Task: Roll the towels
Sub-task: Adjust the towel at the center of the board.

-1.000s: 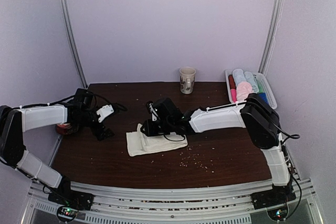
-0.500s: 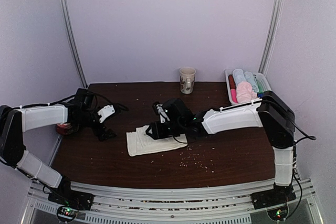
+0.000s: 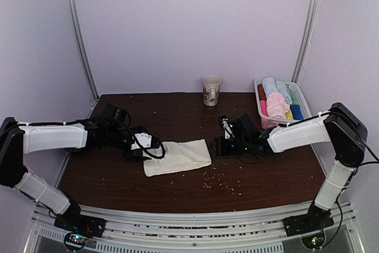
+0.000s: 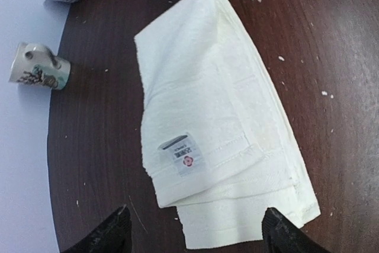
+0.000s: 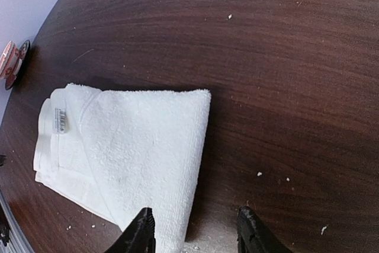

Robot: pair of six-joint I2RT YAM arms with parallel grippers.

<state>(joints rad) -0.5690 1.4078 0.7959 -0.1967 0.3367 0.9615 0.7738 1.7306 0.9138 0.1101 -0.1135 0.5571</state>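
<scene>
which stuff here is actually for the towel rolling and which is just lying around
For the job:
cream-white towel, folded flat, not yet rolled
left hand and right hand

Lying about:
mug
pale pink towel, in the tray
light blue-grey towels
bright blue towel
crumbs

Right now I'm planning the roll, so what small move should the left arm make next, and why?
Probably lower the left gripper and pinch the towel's labelled end to start the roll. The towel lies folded flat and unrolled. That gripper is open and straddles the labelled end, while the right gripper, also open, waits at the opposite end.
</scene>
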